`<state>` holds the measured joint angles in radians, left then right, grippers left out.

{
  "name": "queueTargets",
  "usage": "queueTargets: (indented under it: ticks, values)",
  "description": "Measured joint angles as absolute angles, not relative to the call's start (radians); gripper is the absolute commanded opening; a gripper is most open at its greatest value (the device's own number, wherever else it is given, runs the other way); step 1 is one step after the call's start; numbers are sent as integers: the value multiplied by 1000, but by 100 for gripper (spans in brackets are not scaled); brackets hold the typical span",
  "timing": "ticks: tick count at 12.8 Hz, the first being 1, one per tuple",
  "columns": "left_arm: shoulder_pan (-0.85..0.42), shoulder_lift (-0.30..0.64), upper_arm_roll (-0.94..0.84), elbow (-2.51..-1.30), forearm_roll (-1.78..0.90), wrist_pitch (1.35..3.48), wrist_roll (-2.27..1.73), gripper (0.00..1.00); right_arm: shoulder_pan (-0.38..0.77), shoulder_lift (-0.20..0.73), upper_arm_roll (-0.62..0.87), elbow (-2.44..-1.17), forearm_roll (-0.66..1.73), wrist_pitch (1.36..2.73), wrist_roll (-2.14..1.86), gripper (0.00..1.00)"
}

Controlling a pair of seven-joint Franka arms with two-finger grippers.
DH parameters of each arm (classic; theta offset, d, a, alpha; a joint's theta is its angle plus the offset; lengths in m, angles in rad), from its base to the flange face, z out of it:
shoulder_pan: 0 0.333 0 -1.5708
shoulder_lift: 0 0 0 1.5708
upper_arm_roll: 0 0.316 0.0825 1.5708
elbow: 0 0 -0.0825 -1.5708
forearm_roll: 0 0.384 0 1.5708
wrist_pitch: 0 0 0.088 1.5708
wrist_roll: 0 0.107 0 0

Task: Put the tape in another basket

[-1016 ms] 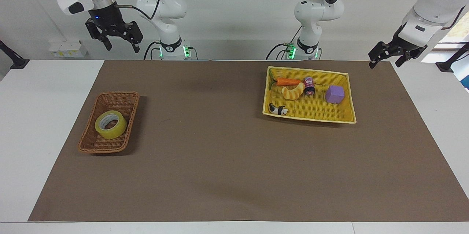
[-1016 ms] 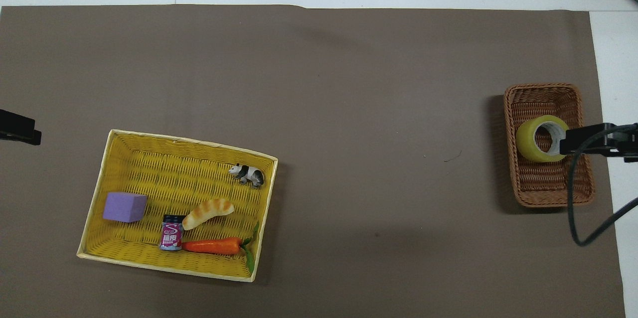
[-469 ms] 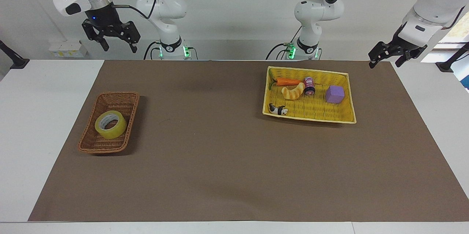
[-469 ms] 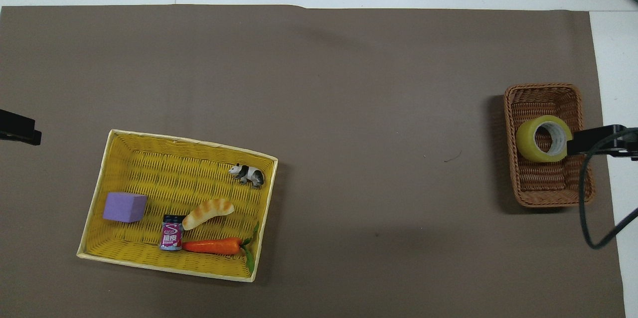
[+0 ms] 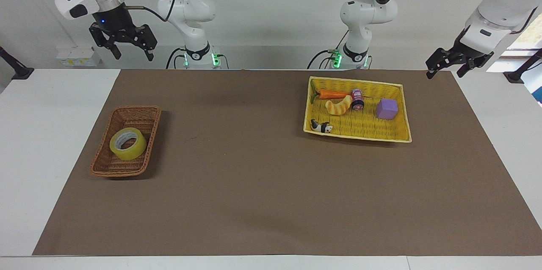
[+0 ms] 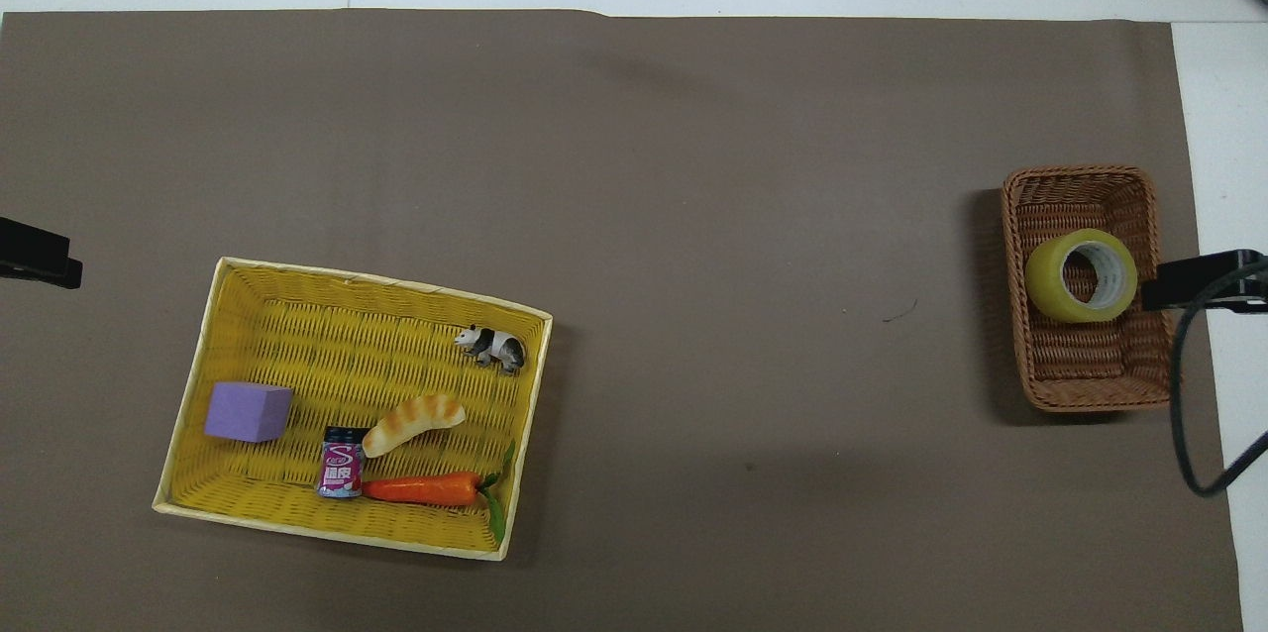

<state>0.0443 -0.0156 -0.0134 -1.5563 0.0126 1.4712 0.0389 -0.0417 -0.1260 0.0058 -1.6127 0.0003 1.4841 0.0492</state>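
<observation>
The tape [image 5: 128, 143], a yellow roll with a pale core, lies inside the brown wicker basket [image 5: 111, 169] at the right arm's end of the table. My right gripper [image 5: 132, 55] hangs high in the air, open and holding nothing. In the overhead view its dark tip [image 6: 1201, 279] shows just off the basket [image 6: 1088, 392], beside the tape [image 6: 1080, 275] and not touching it. My left gripper [image 5: 443, 74] waits open and holds nothing, raised over the mat's corner at the left arm's end.
A larger yellow woven basket [image 5: 359, 135] stands toward the left arm's end. It holds a carrot [image 5: 333, 94], a croissant toy [image 5: 338, 106], a small can [image 5: 358, 99], a purple cube [image 5: 387, 108] and a panda figure [image 5: 321, 126]. A brown mat [image 5: 254, 185] covers the table.
My right gripper has drawn slightly away from the tape toward the table's end, still open. The tape, both baskets and the left arm have stayed put.
</observation>
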Motion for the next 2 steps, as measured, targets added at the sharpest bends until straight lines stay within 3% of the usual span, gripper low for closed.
queueTargets:
  ticks: [2]
  values:
    - [44,-16,-13,-1556,13,1471,39,100,-42,-126,6,-1616,0,1484,49,100]
